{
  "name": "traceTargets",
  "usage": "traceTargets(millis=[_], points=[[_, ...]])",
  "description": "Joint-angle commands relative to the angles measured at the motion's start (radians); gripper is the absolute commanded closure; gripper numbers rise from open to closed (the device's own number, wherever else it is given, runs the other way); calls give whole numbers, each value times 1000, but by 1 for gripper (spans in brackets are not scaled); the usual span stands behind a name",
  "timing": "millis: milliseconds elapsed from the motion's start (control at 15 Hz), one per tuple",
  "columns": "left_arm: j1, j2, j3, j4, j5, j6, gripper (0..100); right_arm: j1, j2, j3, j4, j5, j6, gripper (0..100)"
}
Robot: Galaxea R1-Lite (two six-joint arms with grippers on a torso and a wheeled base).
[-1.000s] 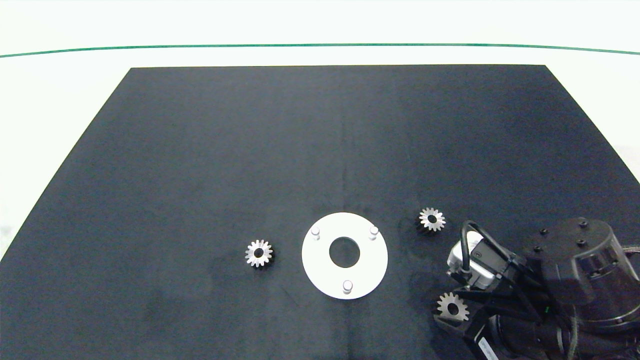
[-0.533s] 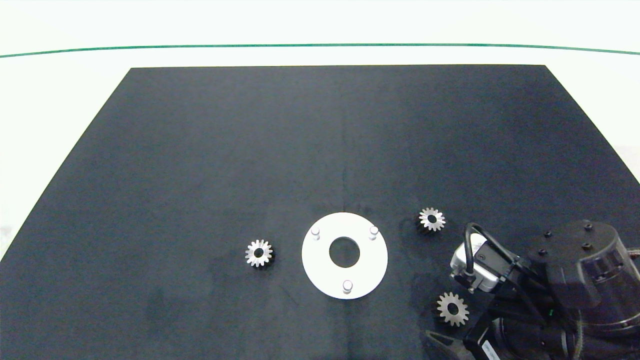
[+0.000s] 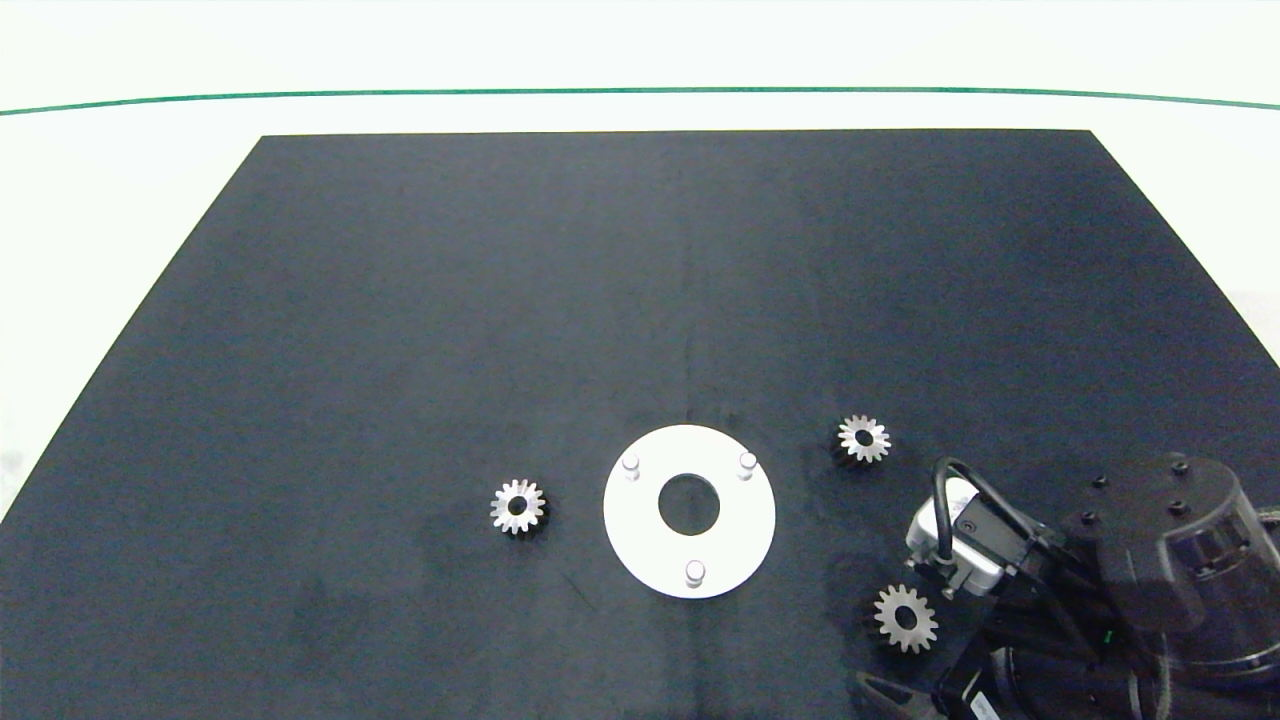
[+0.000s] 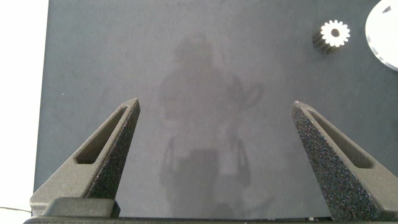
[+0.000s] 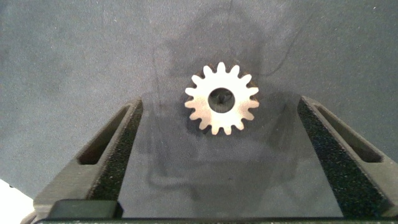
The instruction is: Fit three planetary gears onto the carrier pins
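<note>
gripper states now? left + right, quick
Left gripper: open, empty, over bare mat.
Right gripper: open, holding nothing; fingers straddle a planetary gear lying flat on the mat, not touching it.

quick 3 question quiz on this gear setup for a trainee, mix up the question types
1. True or false: every short white peg on the flat white round disc already carries a small silvery metal spur gear.
2. Multiple choice: the right tool is (a) shut on a gear, (b) open, with a silvery gear lying flat on the black mat between its fingers, (c) out of view.
3. How many silvery gears lie to the left of the white disc in the head view?

Key
1. False: all three pegs are bare; the three gears lie on the mat.
2. b
3. One; the other two lie to the disc's right. The left tool is open over bare mat.
</note>
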Motion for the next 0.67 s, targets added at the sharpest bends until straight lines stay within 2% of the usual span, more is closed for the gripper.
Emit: traceTargets(millis=[67, 667], points=[[-1, 1, -3, 2, 0, 0, 0, -1, 7, -4, -5, -1, -1, 7], [0, 1, -7, 2, 1, 0, 0, -6, 12, -4, -10, 2, 2, 25]])
